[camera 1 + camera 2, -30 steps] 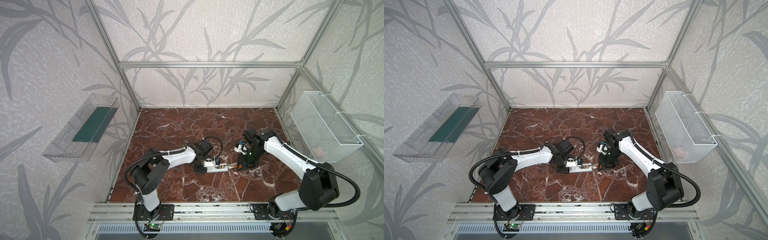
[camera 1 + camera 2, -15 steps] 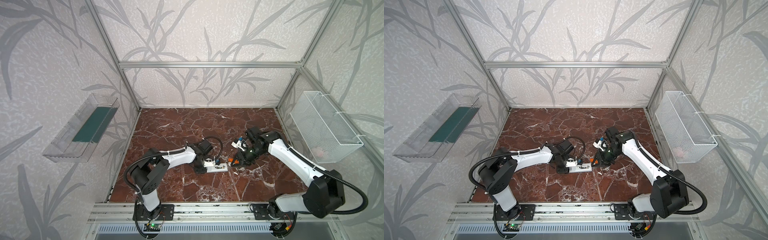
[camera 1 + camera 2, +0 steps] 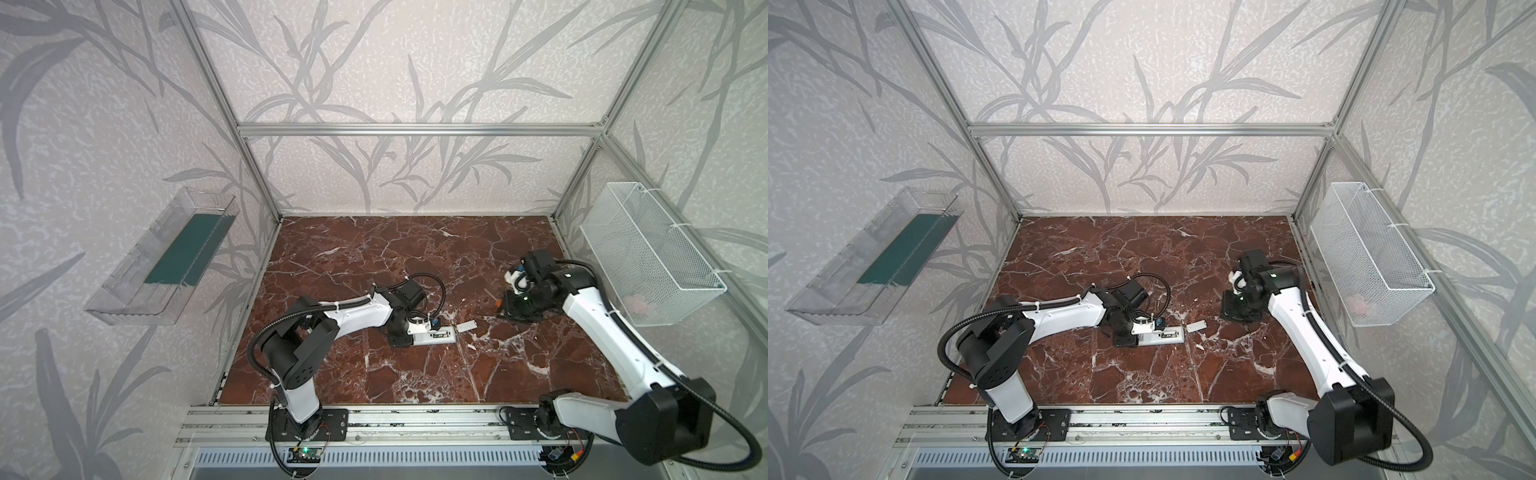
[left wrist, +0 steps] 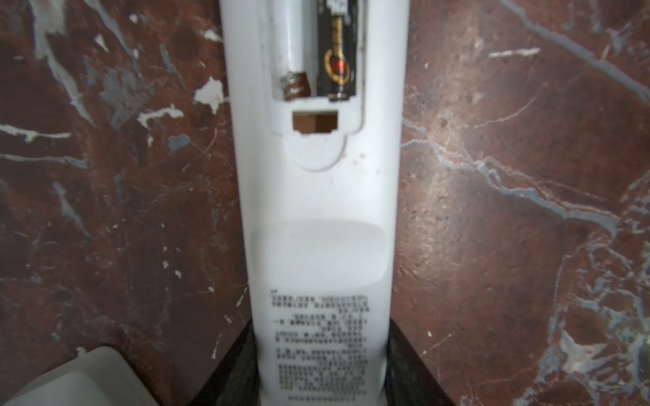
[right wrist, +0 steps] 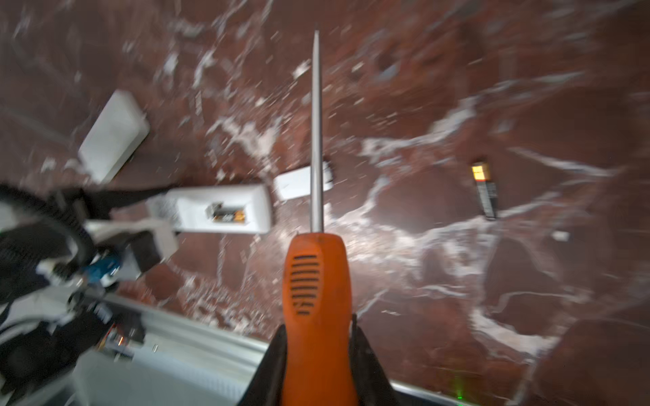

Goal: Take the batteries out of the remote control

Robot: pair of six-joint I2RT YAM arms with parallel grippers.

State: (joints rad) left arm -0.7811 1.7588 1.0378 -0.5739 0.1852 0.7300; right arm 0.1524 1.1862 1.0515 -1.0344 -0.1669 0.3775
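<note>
The white remote control (image 3: 434, 337) (image 4: 318, 218) lies back-up on the marble floor, and my left gripper (image 3: 402, 338) (image 4: 322, 351) is shut on its printed end. Its compartment is uncovered. One dark battery with gold markings (image 4: 336, 52) (image 5: 228, 214) sits in one slot; the slot beside it shows only a spring. Another battery (image 5: 485, 191) lies loose on the floor. My right gripper (image 3: 509, 309) (image 5: 318, 344) is shut on an orange-handled screwdriver (image 5: 316, 281), to the right of the remote, apart from it. The shaft points over the white battery cover (image 3: 466, 326) (image 5: 299, 182).
A white wire basket (image 3: 648, 253) hangs on the right wall, close behind my right arm. A clear bin (image 3: 166, 257) hangs on the left wall. The aluminium rail (image 3: 395, 424) borders the front of the floor.
My right gripper has drawn back to the right, away from the remote's open end, with the screwdriver still in it. The left gripper and remote have stayed put.
</note>
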